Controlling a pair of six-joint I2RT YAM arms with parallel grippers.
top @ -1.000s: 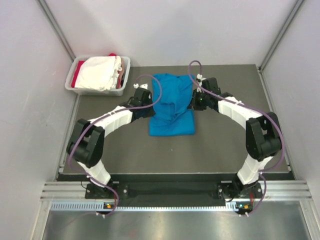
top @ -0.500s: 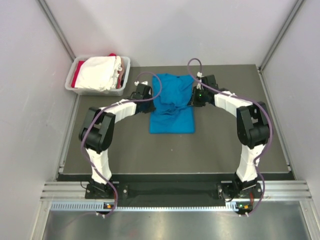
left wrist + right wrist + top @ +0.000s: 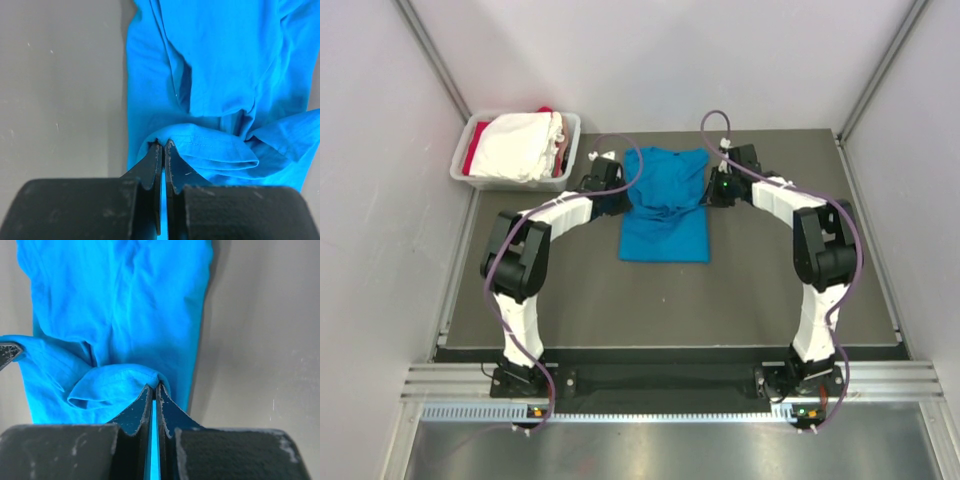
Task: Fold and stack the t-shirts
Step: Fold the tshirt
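Pinching opposite side edges of the blue t-shirt [image 3: 665,215], my left gripper [image 3: 163,142] and right gripper [image 3: 154,386] are placed, I judge, to carry the fold squarely.

Both arms reach toward upper centre of the top view, both grippers pinched tight.
We note the left arm [image 3: 552,214] bent at its elbow at left centre, its forearm running up and rightward; the right arm [image 3: 790,205] mirrors it from right centre, running up and leftward. The left gripper [image 3: 163,143] has its fingers pressed together on a fold of the blue t-shirt [image 3: 220,60]. The right gripper [image 3: 154,386] does likewise, with a sliver of blue between its fingers.
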